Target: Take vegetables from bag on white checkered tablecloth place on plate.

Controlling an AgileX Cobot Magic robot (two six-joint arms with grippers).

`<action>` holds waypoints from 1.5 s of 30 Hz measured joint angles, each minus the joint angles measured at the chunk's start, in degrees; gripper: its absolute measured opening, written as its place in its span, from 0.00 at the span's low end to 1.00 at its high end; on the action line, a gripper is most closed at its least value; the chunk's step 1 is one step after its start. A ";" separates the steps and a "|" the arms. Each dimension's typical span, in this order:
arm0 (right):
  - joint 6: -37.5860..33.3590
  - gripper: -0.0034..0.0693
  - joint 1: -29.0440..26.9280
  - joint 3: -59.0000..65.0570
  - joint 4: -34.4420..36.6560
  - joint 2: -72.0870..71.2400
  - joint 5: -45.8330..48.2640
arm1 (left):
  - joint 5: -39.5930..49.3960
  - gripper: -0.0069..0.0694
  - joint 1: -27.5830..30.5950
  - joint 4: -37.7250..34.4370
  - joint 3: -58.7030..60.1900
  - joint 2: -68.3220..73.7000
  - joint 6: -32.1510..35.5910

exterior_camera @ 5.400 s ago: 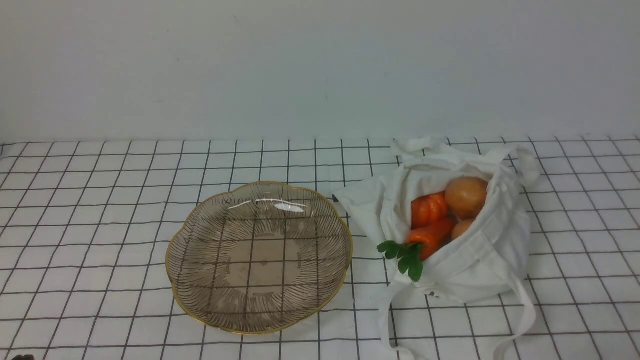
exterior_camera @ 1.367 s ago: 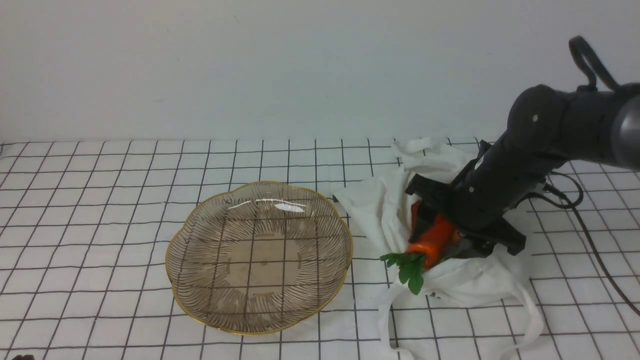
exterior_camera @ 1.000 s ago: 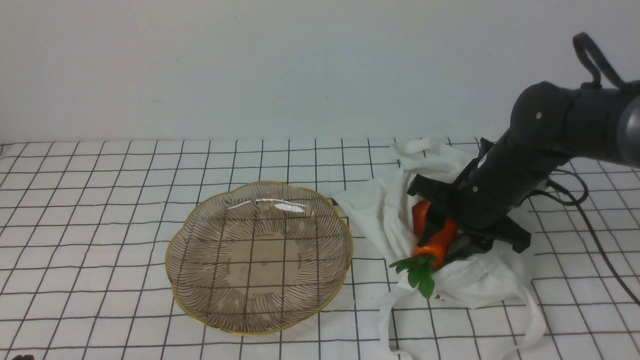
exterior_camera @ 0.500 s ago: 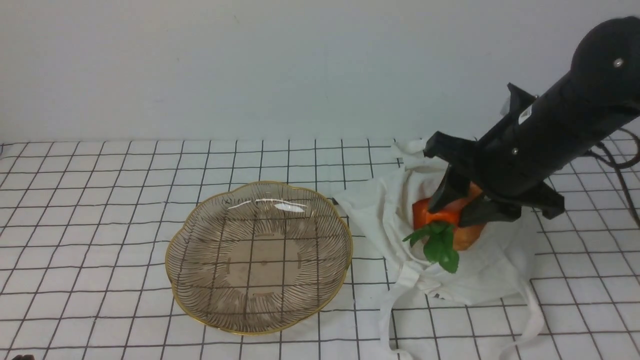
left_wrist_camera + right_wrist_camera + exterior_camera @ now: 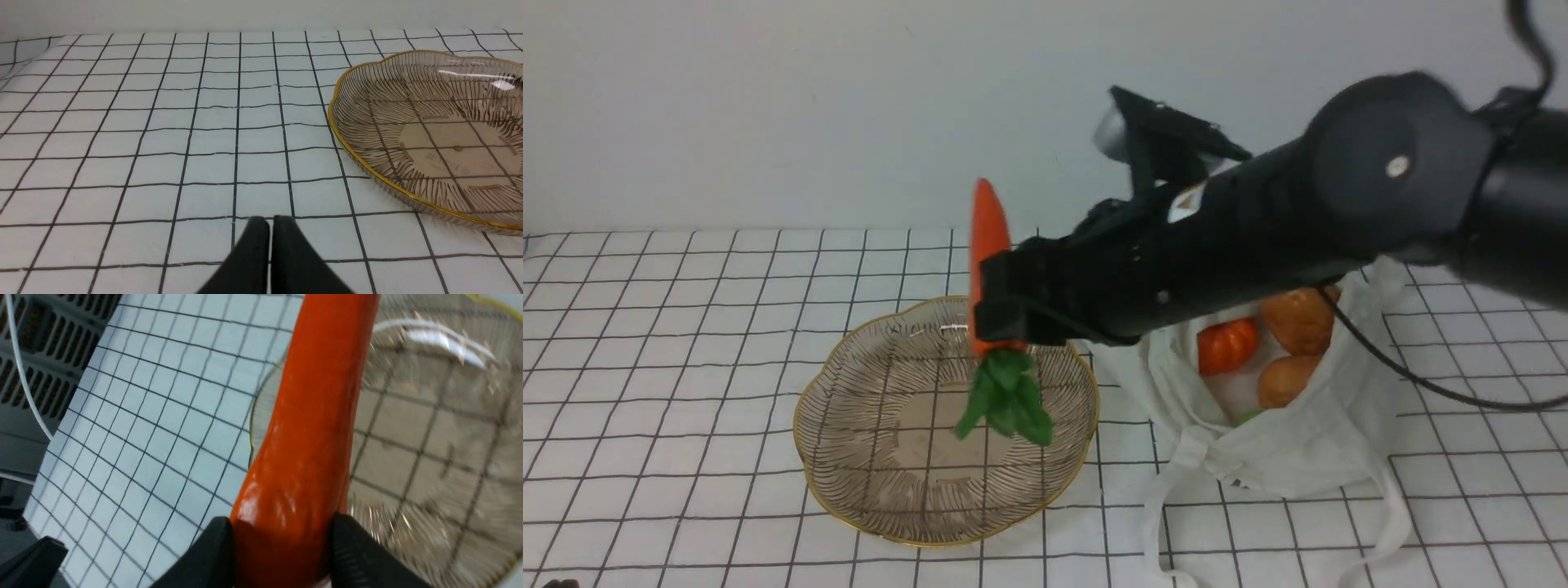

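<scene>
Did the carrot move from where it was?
Yes. The carrot went left, out of the bag, and now hangs over the plate, leaves down, in the right pincer.

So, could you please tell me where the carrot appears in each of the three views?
Front view: carrot at centre, upright, tip up, in the right gripper, leaves hanging over the plate.
Left wrist view: not in it.
Right wrist view: carrot fills the middle, clamped in the right gripper.
Shared landmark: the plate, visible in the left wrist view and the right wrist view too.
</scene>
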 joint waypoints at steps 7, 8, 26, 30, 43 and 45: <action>-4.19 0.48 4.05 0.00 1.01 12.08 -12.72 | 0.00 0.08 0.00 0.00 0.00 0.00 0.00; -4.34 0.52 4.05 0.00 1.01 13.31 -13.45 | 0.00 0.08 0.00 0.00 0.00 0.00 0.00; -5.25 0.58 -8.93 -6.26 -9.90 -3.23 20.16 | 0.00 0.08 0.00 0.00 0.00 0.00 0.00; -5.26 0.24 -13.31 -10.49 -14.97 -12.78 33.07 | 0.00 0.08 0.00 0.00 0.00 0.00 0.00; -3.78 0.03 -18.91 14.12 -22.81 -58.75 26.84 | 0.00 0.08 0.00 0.00 0.00 0.00 0.00; -6.93 0.03 -18.91 27.96 -19.31 -68.31 13.23 | 0.00 0.08 0.00 0.00 0.00 0.00 0.00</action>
